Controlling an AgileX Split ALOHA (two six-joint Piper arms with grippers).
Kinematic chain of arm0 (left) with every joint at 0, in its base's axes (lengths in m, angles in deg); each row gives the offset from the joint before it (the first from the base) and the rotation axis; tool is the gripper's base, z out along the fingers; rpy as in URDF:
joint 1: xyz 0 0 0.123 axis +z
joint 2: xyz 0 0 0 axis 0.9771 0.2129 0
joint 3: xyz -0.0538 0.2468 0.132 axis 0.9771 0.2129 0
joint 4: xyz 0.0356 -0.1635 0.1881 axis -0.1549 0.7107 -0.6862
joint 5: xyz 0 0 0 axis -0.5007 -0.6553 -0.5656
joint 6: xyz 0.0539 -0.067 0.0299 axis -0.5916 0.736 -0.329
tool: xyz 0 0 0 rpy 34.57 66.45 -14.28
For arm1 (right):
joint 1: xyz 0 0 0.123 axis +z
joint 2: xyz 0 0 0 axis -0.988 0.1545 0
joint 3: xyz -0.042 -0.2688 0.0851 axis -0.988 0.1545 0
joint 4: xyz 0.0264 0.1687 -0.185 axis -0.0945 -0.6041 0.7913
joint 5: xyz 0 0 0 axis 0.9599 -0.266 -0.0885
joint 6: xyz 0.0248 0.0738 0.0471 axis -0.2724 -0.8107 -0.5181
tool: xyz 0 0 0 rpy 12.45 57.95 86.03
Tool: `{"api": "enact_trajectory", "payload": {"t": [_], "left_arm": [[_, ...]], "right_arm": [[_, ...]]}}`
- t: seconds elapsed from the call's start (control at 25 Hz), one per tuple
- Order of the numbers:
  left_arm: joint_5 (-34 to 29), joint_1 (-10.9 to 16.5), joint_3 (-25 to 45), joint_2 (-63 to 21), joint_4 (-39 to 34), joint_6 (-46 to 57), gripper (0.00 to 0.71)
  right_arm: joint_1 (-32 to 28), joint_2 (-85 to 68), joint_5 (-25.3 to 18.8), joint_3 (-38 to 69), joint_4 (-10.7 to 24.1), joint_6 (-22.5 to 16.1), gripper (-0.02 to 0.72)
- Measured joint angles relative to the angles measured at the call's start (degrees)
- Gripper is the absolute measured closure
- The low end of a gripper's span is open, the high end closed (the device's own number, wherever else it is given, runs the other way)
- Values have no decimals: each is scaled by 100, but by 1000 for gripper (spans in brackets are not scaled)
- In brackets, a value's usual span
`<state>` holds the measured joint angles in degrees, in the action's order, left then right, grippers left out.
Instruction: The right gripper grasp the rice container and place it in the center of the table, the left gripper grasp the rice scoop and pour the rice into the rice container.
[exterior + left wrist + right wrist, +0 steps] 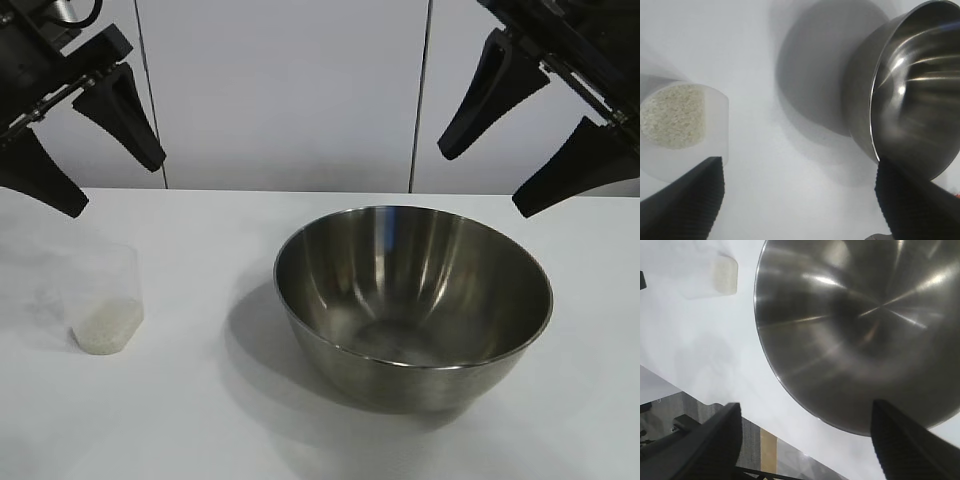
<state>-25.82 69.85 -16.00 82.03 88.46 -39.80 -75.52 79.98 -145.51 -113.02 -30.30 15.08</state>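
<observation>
Both spread-jawed and empty, the right gripper should pinch the large, shiny steel bowl's thin rim — slippery, rigid; the left gripper the light, crushable clear plastic cup mid-wall.

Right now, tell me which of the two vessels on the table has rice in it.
The rice scoop, the small clear plastic cup at the exterior view's left, has rice at its bottom. The rice container, the big steel bowl, looks empty.
</observation>
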Motion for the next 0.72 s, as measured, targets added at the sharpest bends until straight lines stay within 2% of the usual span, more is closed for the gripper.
{"api": "enact_trajectory", "payload": {"t": [0.24, 0.32, 0.4, 0.52, 0.6, 0.68, 0.72], "left_arm": [[0, 0, 0, 0, 0, 0, 114], [0, 0, 0, 0, 0, 0, 114], [0, 0, 0, 0, 0, 0, 114], [0, 0, 0, 0, 0, 0, 114], [0, 0, 0, 0, 0, 0, 114], [0, 0, 0, 0, 0, 0, 114], [0, 0, 0, 0, 0, 0, 114]], "right_arm": [[0, 0, -10, -34, 20, 6, 209], [0, 0, -107, -192, 207, 47, 209], [0, 0, -319, -482, 581, 42, 209], [0, 0, -678, -870, 1405, -90, 209], [0, 9, -779, -936, 2040, -225, 209], [-47, 103, -801, -897, 2463, -393, 209], [-96, 205, -776, -860, 2563, -439, 209]]}}
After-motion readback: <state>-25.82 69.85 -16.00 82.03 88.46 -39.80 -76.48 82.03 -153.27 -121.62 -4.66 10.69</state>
